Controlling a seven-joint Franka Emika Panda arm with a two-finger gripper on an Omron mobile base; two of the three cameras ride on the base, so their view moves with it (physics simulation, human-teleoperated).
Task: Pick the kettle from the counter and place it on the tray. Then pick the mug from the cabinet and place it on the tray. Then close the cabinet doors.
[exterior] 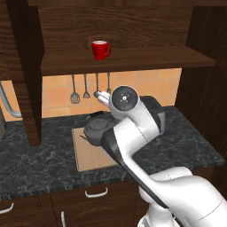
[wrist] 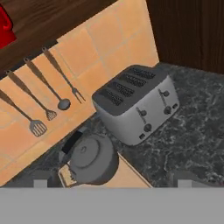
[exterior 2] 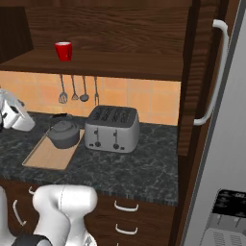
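Note:
The dark grey kettle (exterior 2: 63,133) stands on the far end of the light wood tray (exterior 2: 48,156), which lies on the black counter (exterior 2: 129,168). My gripper (wrist: 112,183) hangs open high up and well in front of the kettle (wrist: 92,159), with nothing between its fingers; its hand (exterior: 102,95) sits on the tray's (exterior: 91,155) near side. My arm partly hides the kettle (exterior: 96,128) in the left base view. On the cabinet shelf (exterior: 133,60) sits the red mug (exterior: 101,49), also seen in the right base view (exterior 2: 63,51). The cabinet doors (exterior: 26,66) stand open.
A silver toaster (exterior 2: 112,127) stands on the counter right of the tray. Several utensils (exterior 2: 77,91) hang on the tiled wall under the shelf. A fridge fills the right side.

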